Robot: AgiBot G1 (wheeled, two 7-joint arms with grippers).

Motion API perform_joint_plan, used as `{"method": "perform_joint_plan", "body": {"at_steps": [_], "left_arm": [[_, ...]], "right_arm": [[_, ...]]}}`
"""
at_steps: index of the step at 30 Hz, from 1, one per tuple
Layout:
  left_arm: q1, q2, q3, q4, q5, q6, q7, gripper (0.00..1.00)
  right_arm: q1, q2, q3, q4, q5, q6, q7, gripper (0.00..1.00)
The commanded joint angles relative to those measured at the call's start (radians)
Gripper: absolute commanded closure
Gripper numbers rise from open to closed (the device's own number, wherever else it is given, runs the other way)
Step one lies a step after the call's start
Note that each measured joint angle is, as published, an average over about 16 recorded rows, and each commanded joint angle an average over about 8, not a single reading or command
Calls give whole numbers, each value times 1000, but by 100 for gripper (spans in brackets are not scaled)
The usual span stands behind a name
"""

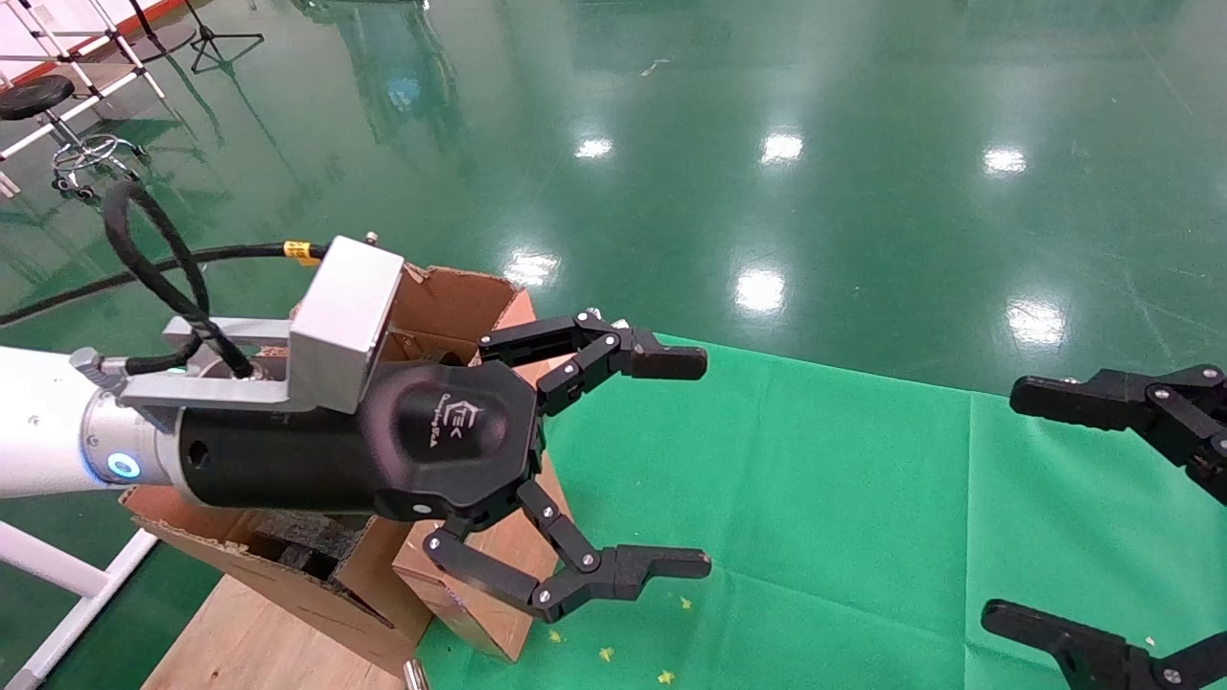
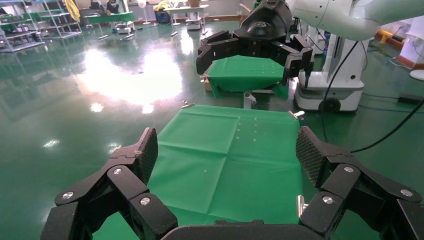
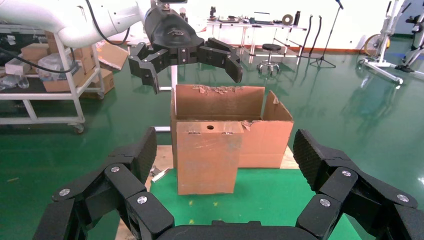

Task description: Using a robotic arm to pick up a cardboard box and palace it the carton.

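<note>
— One cardboard box (image 3: 206,157), slim and closed, upright on the green cloth (image 1: 863,498), touching the front of the carton (image 3: 265,135).
— Handling?
— Probably light and stiff; smooth faces, so likely slippery. Best pinched across the narrow sides, near the top by the round hole.
— Grippers?
— Left gripper (image 1: 613,465) above the carton's edge, spread wide, holding nothing. Right gripper (image 1: 1102,508) off to the side, facing the box, also wide open and empty.
</note>
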Motion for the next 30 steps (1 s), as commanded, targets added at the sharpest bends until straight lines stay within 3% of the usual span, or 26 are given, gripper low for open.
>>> {"method": "perform_joint_plan", "body": {"at_steps": [1, 12, 15, 20, 21, 23, 30], "left_arm": [[0, 0, 0, 0, 0, 0, 0, 0], [0, 0, 0, 0, 0, 0, 0, 0], [0, 0, 0, -1, 1, 0, 1, 0], [-9, -12, 6, -14, 32, -5, 2, 0], [-12, -16, 9, -19, 45, -10, 0, 0], [-20, -25, 17, -30, 77, -24, -11, 0], [-35, -51, 55, -51, 161, -73, -89, 0]], "right_arm": [[0, 0, 0, 0, 0, 0, 0, 0], [0, 0, 0, 0, 0, 0, 0, 0], [0, 0, 0, 0, 0, 0, 0, 23], [0, 0, 0, 0, 0, 0, 0, 86], [0, 0, 0, 0, 0, 0, 0, 92], [0, 0, 0, 0, 0, 0, 0, 100], [0, 0, 0, 0, 0, 0, 0, 100]]}}
